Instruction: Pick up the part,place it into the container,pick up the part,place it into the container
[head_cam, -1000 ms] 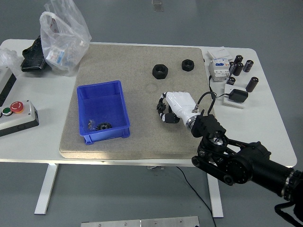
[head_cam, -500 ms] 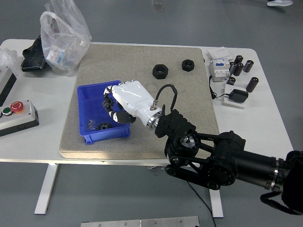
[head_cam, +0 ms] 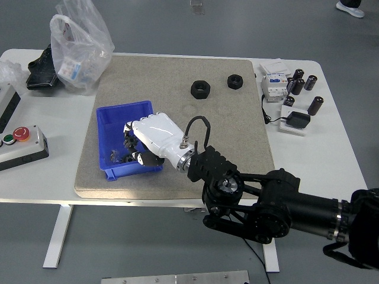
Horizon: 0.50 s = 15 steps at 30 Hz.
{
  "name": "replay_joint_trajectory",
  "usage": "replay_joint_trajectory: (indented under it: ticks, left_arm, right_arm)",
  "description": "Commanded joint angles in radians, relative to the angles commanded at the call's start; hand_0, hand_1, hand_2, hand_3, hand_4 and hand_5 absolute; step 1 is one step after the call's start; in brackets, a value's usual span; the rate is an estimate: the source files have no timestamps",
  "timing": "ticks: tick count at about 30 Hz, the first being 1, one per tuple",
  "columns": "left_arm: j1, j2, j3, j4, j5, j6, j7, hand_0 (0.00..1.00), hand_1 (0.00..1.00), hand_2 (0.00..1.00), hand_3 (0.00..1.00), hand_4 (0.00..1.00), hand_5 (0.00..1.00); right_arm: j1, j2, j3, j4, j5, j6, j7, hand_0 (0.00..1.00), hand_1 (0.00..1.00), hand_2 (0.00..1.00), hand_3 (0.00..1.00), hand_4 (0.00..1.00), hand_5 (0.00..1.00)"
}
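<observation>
My right hand (head_cam: 131,144), white with black fingertips, reaches from the lower right into the blue bin (head_cam: 106,116) on the tan mat (head_cam: 237,136). Its fingers are curled around a black gear-like part (head_cam: 128,134), held low inside the bin near its front wall. Other small parts (head_cam: 115,156) lie on the bin floor just left of the hand. Two black hex nuts (head_cam: 200,89) (head_cam: 235,81) sit on the mat at the back right. My left arm is out of view.
A clear plastic bag (head_cam: 80,47) and a black object (head_cam: 40,74) lie at the back left. A control box with a red button (head_cam: 21,142) is at the left. Dark capacitors (head_cam: 308,83), a white breaker (head_cam: 273,86) and a black adapter (head_cam: 297,120) crowd the right edge.
My right hand carried the black part from the mat's middle leftward over the blue bin, then lowered into it.
</observation>
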Motion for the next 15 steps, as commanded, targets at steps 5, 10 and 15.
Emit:
replay_joint_trajectory:
  ticks: [5, 10, 15]
  left_arm:
    - [0.000, 0.001, 0.000, 0.000, 0.001, 0.000, 0.000, 0.665, 0.584, 0.565, 0.625, 0.629, 0.249]
    - [0.001, 0.003, 0.000, 0.000, 0.002, -0.001, 0.000, 0.665, 0.585, 0.565, 0.625, 0.629, 0.249]
    - [0.001, 0.003, -0.001, 0.000, 0.002, -0.001, 0.001, 0.665, 0.585, 0.565, 0.625, 0.629, 0.249]
  right_arm:
    - [-0.004, -0.001, 0.016, -0.010, -0.008, 0.009, -0.008, 0.254, 0.472, 0.269, 0.740, 0.367, 0.144]
    - [-0.005, -0.004, 0.042, -0.022, -0.013, 0.019, -0.014, 0.250, 0.461, 0.260, 0.814, 0.421, 0.205]
    - [-0.011, -0.015, 0.089, -0.021, -0.010, 0.018, -0.011, 0.250, 0.461, 0.260, 0.814, 0.421, 0.205]
